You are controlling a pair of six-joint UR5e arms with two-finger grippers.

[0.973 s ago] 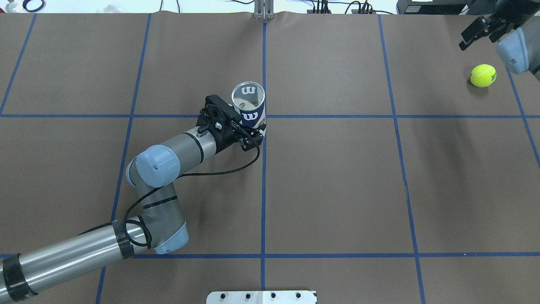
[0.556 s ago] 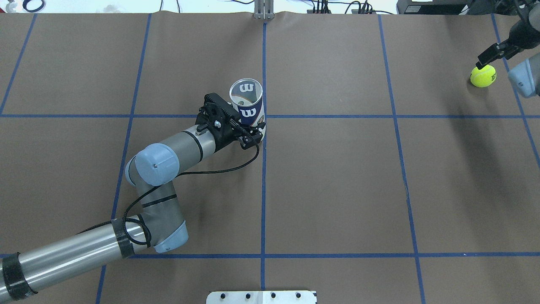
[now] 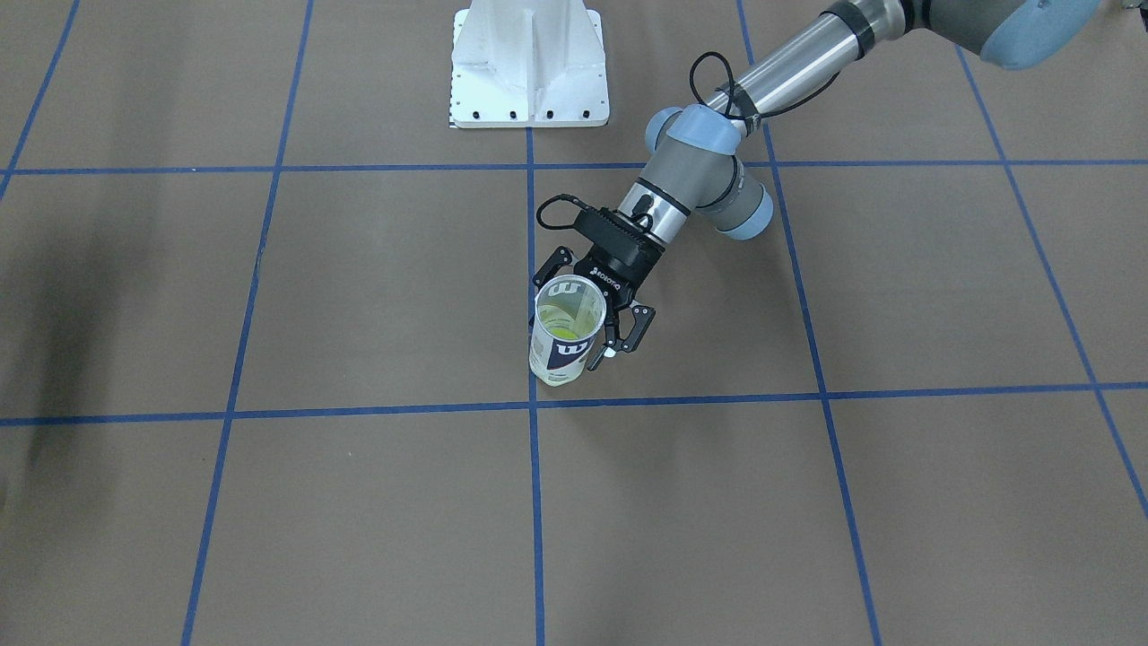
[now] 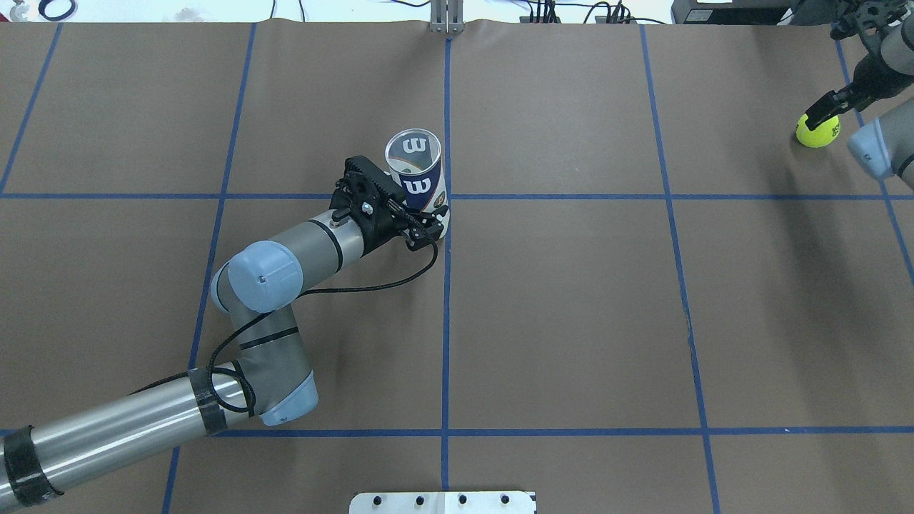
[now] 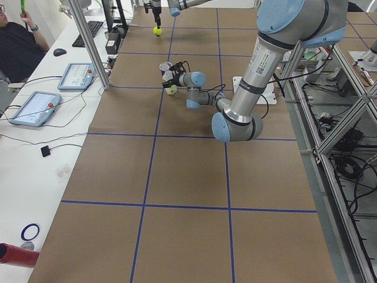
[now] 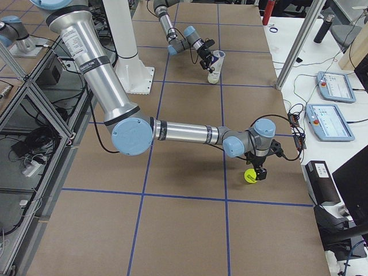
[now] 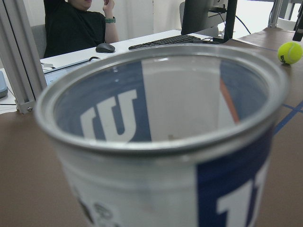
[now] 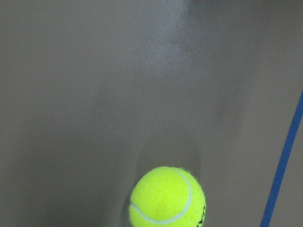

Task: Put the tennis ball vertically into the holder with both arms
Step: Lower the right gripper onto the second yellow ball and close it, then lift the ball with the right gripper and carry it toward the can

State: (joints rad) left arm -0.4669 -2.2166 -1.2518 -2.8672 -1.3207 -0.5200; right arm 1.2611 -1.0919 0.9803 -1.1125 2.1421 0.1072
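The holder (image 4: 416, 170), a clear can with a navy and white "W" label, stands tilted near the table's middle, open end up. It also shows in the front view (image 3: 561, 336), where something yellow-green shows through its wall. My left gripper (image 4: 430, 216) is open around it from the side (image 3: 587, 327). The can's rim fills the left wrist view (image 7: 161, 127). The tennis ball (image 4: 818, 133) lies on the table at the far right (image 6: 250, 176) (image 8: 168, 198). My right gripper (image 4: 822, 113) hangs open just above it; one finger overlaps the ball's far edge.
The white pedestal base (image 3: 529, 67) stands at the robot's side of the table (image 4: 443, 502). Blue tape lines (image 4: 446, 321) grid the brown table cover. An operators' desk with tablets (image 5: 34, 108) runs along the far edge. A person (image 7: 75, 28) sits there.
My right gripper has come down from up and behind the ball to just over it. My left gripper has shifted the can slightly left and away. The ball has not moved.
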